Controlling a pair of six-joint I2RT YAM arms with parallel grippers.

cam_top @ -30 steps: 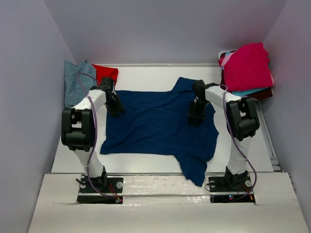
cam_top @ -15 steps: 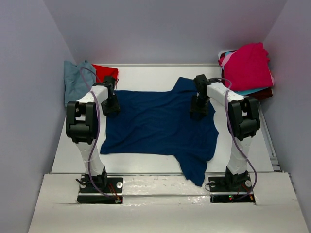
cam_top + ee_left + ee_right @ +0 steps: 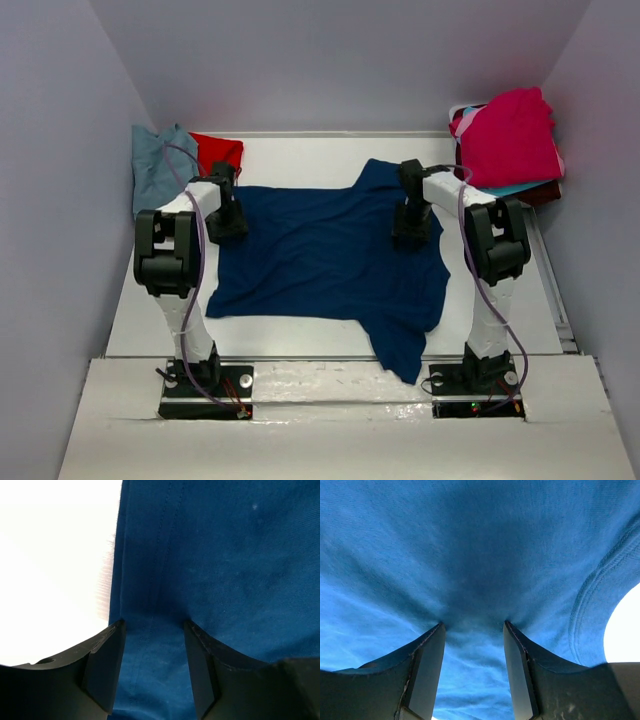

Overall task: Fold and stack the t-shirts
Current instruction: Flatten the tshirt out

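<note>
A navy t-shirt lies spread flat on the white table, one sleeve hanging over the near edge. My left gripper stands over its left hem, open, fingertips down on the cloth beside the stitched seam. In the left wrist view this gripper has flat navy fabric between its jaws. My right gripper is at the shirt's right side near the ribbed collar. It too is open, its tips touching the cloth, with nothing pinched.
A dusty blue-grey tee and a red tee lie at the back left corner. At the back right sits a pile with a magenta tee on top, turquoise and maroon cloth under it. Grey walls close in on three sides.
Both grippers' jaws have spread wider apart. The left gripper moved down and slightly left; the right one shifted slightly toward the far side. The navy shirt lies as before.
</note>
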